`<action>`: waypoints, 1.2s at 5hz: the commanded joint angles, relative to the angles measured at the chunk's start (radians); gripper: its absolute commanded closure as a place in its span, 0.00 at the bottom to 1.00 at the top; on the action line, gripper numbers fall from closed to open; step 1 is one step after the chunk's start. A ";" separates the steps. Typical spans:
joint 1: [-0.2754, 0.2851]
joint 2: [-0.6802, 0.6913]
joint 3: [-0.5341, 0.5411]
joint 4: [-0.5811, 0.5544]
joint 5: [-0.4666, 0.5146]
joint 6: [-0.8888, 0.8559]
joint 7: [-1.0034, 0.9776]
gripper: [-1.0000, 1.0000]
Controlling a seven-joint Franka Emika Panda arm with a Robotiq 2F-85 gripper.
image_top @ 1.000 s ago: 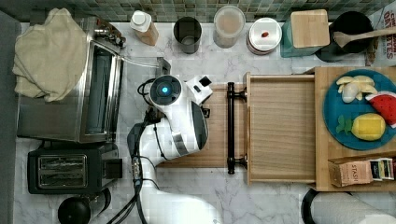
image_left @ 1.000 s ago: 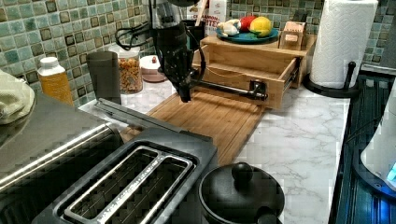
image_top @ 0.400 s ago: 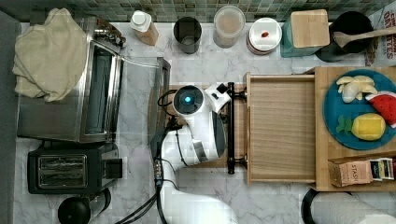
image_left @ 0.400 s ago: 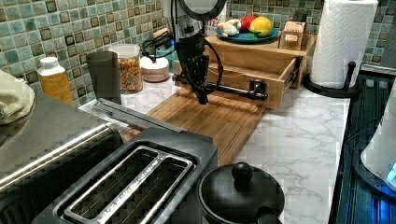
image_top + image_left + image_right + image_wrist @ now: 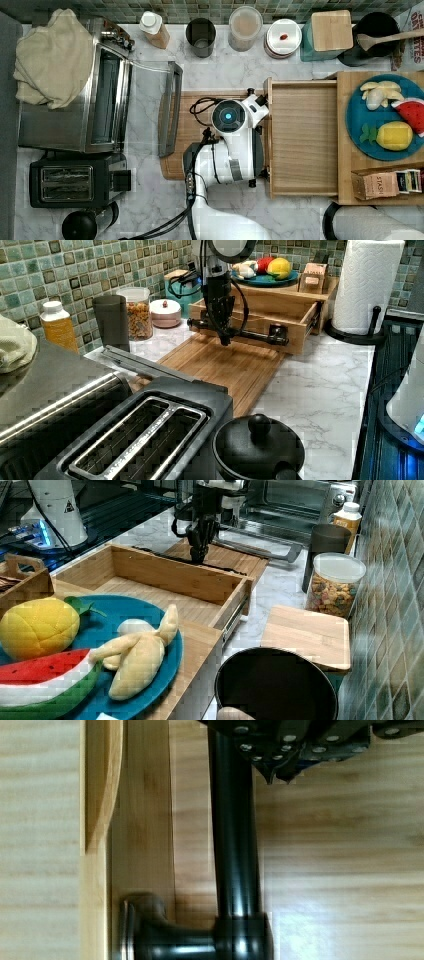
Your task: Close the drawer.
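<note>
Gripper (image 5: pixel 224 338) at drawer (image 5: pixel 303 140) handle (image 5: pixel 240 332), grip unclear; cutting board (image 5: pixel 225 367) beneath.

White marble counter (image 5: pixel 150 210), cutting board (image 5: pixel 225 365), toaster (image 5: pixel 75 186), toaster oven (image 5: pixel 75 115), jars, paper towel roll (image 5: pixel 367 285)

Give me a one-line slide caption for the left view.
Gripper down at the black bar handle of the open drawer, above the cutting board.

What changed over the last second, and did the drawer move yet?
The gripper swept across the cutting board toward the top view's right and now sits at the drawer's black bar handle. The drawer has moved in slightly but is still mostly open; plate and counter items unmoved.
</note>
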 commanded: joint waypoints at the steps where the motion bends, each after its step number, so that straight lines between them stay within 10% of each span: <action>1: -0.123 -0.091 -0.164 0.000 -0.198 0.022 -0.087 1.00; 4: -0.276 0.003 -0.336 0.116 -0.296 0.129 -0.331 1.00; 6: -0.356 0.113 -0.374 0.242 -0.118 0.145 -0.581 1.00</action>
